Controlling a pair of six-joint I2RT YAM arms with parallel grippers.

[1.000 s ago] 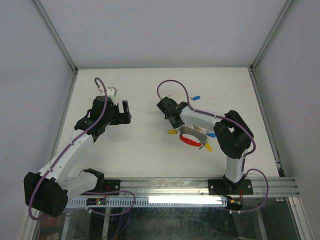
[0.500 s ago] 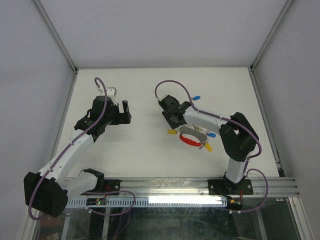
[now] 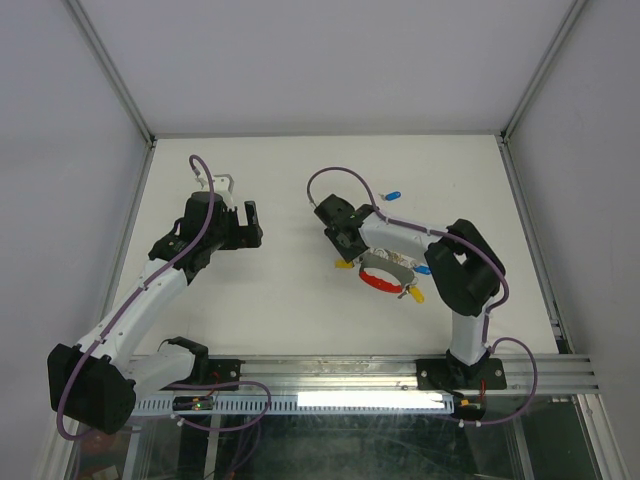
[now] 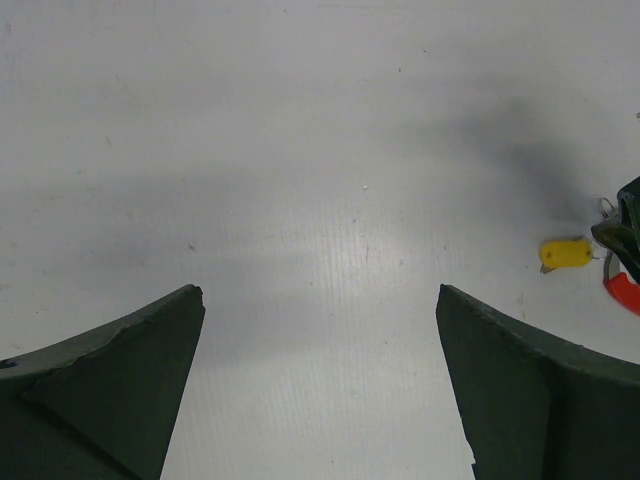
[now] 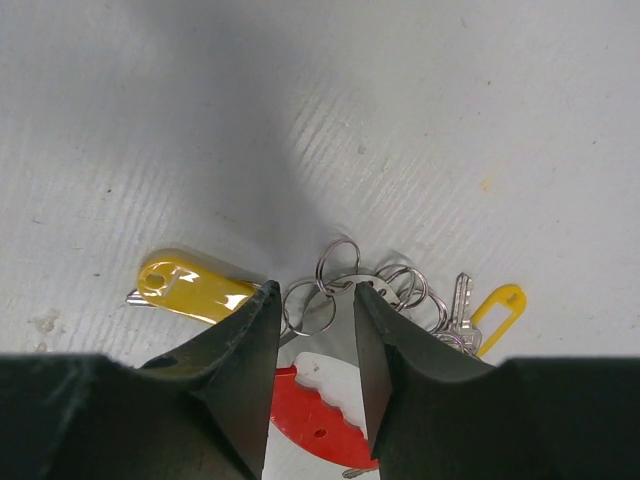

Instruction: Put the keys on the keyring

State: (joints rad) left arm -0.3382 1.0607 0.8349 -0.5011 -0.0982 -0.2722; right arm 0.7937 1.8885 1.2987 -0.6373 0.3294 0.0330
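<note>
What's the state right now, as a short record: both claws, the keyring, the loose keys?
left claw: wide open above the bare white table, holding nothing
right claw: jaws a narrow gap apart, tips astride the cluster of thin silvery wire rings; grip unclear
yellow-headed key: flat on the table beside the right claw's tips
blue-headed key: lying apart, farther back

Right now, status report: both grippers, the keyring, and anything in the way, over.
Left gripper open, over the table, holding nothing. Right gripper narrowed but open, straddling the keyring. Yellow key beside it. Keyring's red handle crowding the jaws.
</note>
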